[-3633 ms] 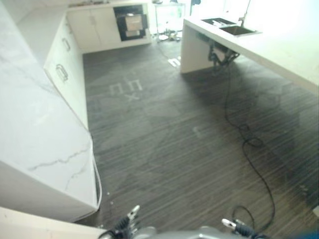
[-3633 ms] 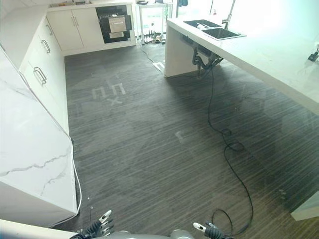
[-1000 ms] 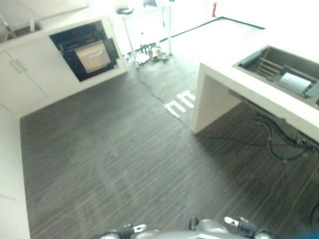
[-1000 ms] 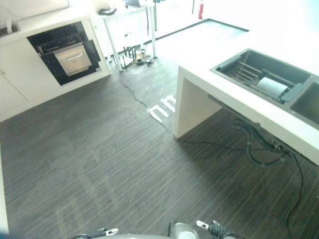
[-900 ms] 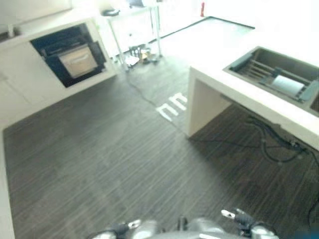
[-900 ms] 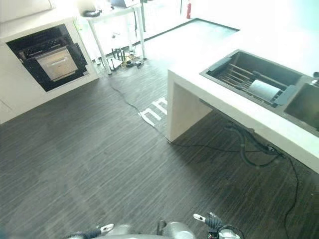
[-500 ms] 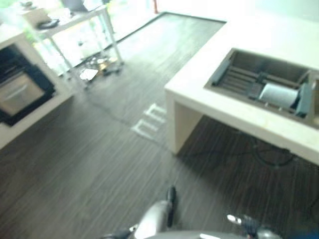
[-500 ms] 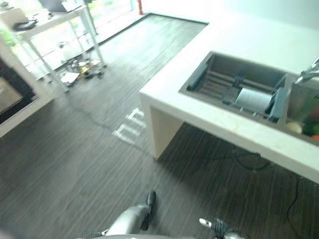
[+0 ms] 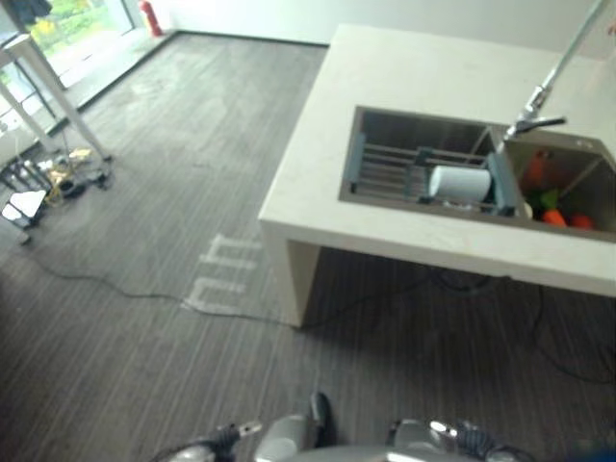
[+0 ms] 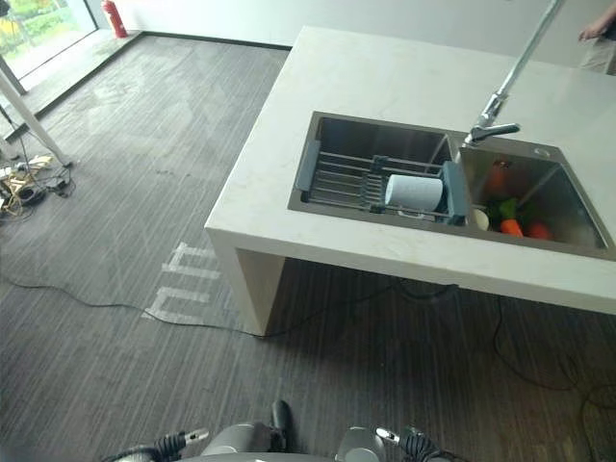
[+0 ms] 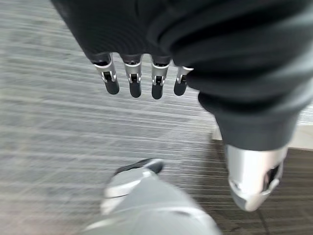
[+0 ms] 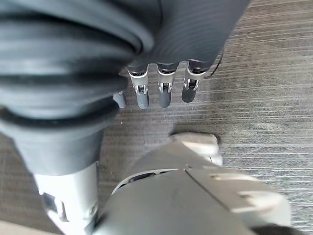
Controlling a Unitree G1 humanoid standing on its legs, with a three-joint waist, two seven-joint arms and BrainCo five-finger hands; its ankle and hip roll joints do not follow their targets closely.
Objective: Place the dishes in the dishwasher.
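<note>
A white cup [image 10: 414, 192] lies on its side on a grey rack [image 10: 342, 178] in the left basin of a steel sink [image 10: 380, 218]. The sink is set in a white counter island [image 10: 385, 77]. Orange and green items [image 10: 510, 219] lie in the right basin, under a tall faucet [image 10: 500, 101]. My left hand [image 11: 133, 78] hangs over the striped floor with its fingers straight and holds nothing. My right hand [image 12: 164, 88] also hangs low over the floor, fingers straight and empty. Both hands are well short of the island.
White tape marks [image 10: 183, 284] lie on the floor by the island's near corner. A white table leg [image 10: 29, 115] and small clutter [image 9: 38, 178] stand at the left. A red fire extinguisher [image 10: 114, 17] sits by the far wall. A person's hand [image 10: 595, 29] shows beyond the counter.
The camera has swung to the right: the open dishwasher and cabinets have left the picture, and the sink island now sits nearer and more central. Both hands still hang low.
</note>
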